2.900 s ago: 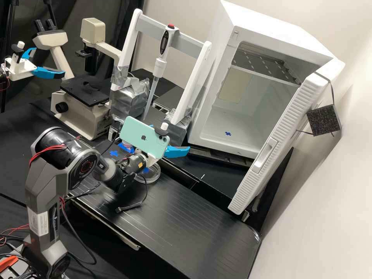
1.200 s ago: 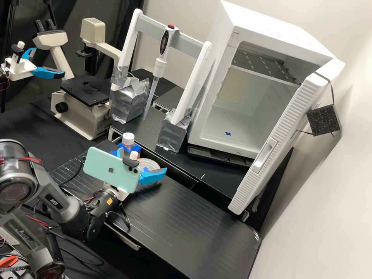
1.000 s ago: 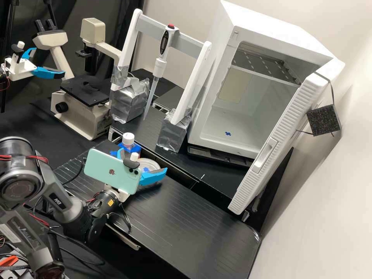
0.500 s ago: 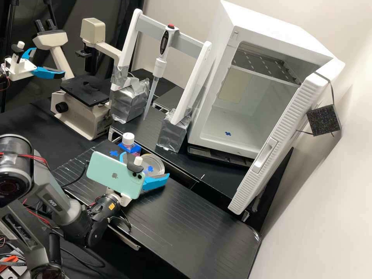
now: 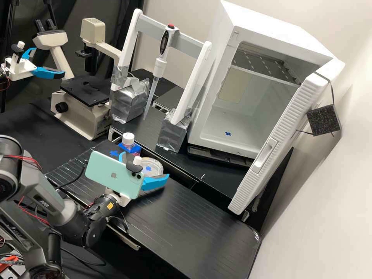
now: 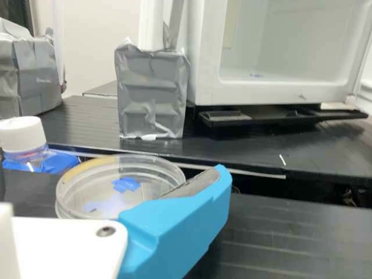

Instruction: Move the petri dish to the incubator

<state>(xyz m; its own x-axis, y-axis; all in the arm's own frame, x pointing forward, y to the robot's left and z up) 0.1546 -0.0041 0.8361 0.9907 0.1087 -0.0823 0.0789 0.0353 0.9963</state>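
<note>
High view: gripper (image 5: pixel 145 166) is standing wide open, gripping nothing. Wrist view: rough grey pad (image 6: pixel 195 181) is partly covering clear, round petri dish (image 6: pixel 119 180).

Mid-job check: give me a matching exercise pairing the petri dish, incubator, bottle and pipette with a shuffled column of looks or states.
1. Petri dish
2. Incubator
3. Bottle
4. Pipette

A. Held upright in a white-legged stand
B. Topped with a white cap
C. Round and clear, with a blue mark showing
D. Its door stands open

Pairs: 1-C, 2-D, 3-B, 4-A
</note>
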